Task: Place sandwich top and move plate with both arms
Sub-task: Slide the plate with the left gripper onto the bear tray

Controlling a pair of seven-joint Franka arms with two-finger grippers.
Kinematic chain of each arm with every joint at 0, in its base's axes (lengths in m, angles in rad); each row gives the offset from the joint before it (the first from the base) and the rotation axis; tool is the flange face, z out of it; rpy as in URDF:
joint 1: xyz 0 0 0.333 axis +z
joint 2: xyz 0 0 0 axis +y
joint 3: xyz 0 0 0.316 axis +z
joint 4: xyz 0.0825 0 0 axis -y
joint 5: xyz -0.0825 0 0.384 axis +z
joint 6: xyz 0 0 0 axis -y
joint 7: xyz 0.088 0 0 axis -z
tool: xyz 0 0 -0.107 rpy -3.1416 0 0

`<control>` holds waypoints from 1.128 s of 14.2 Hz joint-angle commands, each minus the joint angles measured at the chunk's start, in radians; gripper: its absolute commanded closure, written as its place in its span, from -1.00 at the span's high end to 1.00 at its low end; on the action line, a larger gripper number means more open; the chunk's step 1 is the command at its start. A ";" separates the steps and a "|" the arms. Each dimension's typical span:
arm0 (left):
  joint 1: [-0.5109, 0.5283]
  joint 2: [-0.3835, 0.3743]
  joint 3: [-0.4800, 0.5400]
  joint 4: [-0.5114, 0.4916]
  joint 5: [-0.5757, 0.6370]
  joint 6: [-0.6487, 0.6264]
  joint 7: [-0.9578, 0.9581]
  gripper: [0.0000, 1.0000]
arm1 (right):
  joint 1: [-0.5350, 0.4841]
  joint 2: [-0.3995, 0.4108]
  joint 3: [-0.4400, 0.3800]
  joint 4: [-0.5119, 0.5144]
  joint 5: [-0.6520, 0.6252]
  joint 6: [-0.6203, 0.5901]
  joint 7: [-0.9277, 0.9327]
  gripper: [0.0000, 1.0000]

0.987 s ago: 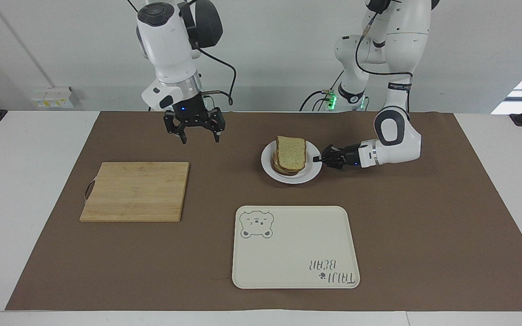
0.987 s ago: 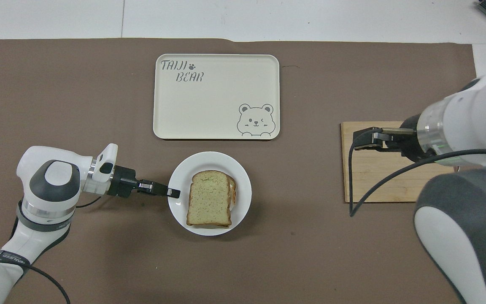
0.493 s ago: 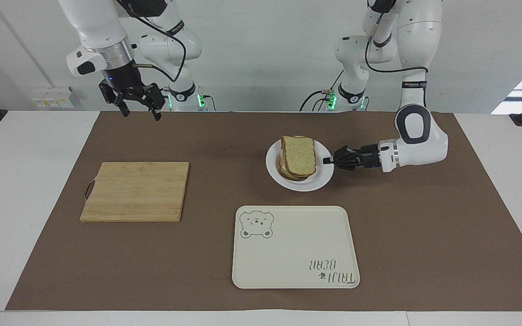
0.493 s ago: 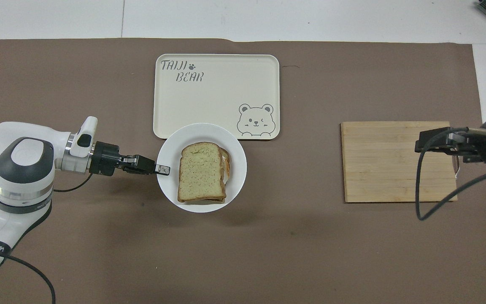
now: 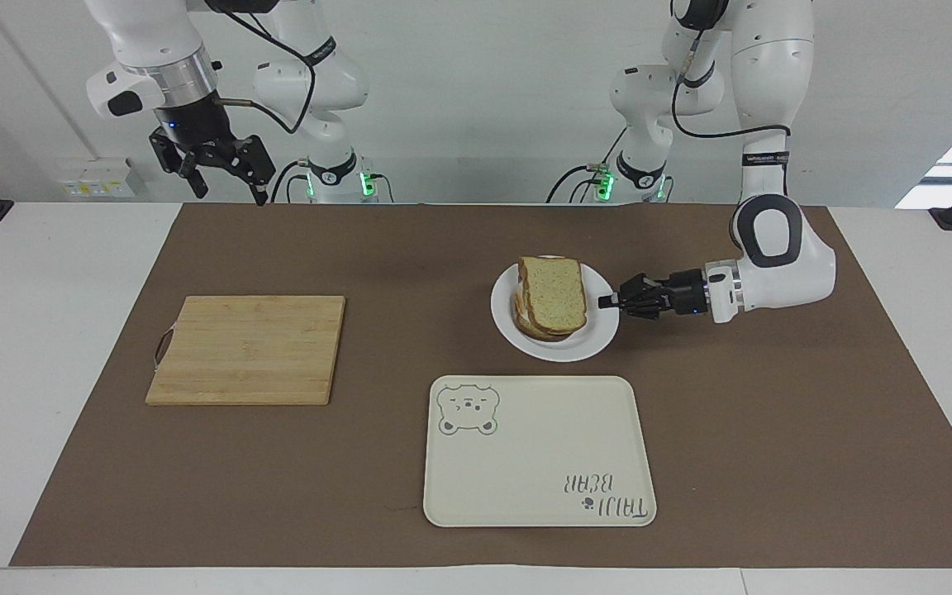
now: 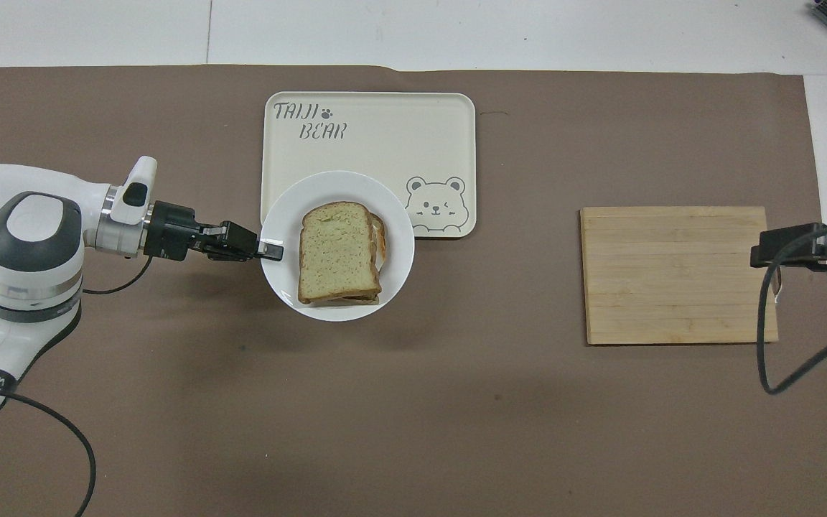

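A small white plate (image 5: pixel 560 350) (image 6: pixel 334 185) carries a stacked sandwich. The sandwich top (image 5: pixel 555 294) (image 6: pixel 334 251), a speckled tan slice with a brown crust, lies on the stack; the layers under it are mostly hidden. My left gripper (image 5: pixel 608 302) (image 6: pixel 276 251) lies level and is shut on the plate's rim at the side toward the left arm's end. The plate hangs well above the mat, between the robots and the tray. My right gripper (image 5: pixel 228 194) (image 6: pixel 790 248) hangs open and empty, high over the mat's edge at the right arm's end.
A cream tray with a bear drawing (image 5: pixel 538 450) (image 6: pixel 370 136) lies just farther from the robots than the plate. A wooden cutting board (image 5: pixel 249 349) (image 6: pixel 675 276) lies bare toward the right arm's end. A brown mat (image 5: pixel 773 430) covers the table.
The left gripper has carried the plate with the sandwich away from the robots, toward the tray. The right gripper has risen and drawn back toward its own end of the table.
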 commanded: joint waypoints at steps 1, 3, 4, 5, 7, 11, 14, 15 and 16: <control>0.020 0.067 -0.011 0.132 0.016 -0.054 -0.056 -1.00 | -0.008 -0.002 0.008 0.004 -0.001 -0.008 -0.030 1.00; 0.019 0.118 -0.013 0.218 0.018 -0.066 -0.099 -1.00 | -0.010 0.000 0.006 0.006 -0.001 -0.003 -0.033 1.00; 0.019 0.142 -0.013 0.250 0.018 -0.063 -0.101 -1.00 | -0.010 0.000 0.005 0.006 -0.001 -0.007 -0.030 1.00; 0.019 0.173 -0.016 0.288 0.016 -0.061 -0.101 -1.00 | -0.010 0.000 0.006 0.009 -0.010 -0.023 -0.030 1.00; 0.020 0.210 -0.023 0.337 0.016 -0.051 -0.102 -1.00 | -0.015 0.003 -0.003 0.025 -0.018 -0.040 -0.040 1.00; 0.022 0.278 -0.023 0.419 0.016 -0.051 -0.102 -1.00 | -0.010 -0.014 -0.027 0.001 -0.016 -0.030 -0.087 1.00; 0.026 0.311 -0.037 0.424 0.016 -0.008 -0.099 -1.00 | -0.010 -0.020 -0.027 -0.021 -0.019 0.001 -0.099 1.00; 0.025 0.330 -0.039 0.454 0.015 -0.006 -0.101 -1.00 | -0.010 -0.018 -0.027 -0.022 -0.019 0.004 -0.099 1.00; 0.022 0.344 -0.039 0.468 0.015 -0.005 -0.101 -1.00 | -0.012 -0.018 -0.029 -0.022 -0.019 0.004 -0.097 1.00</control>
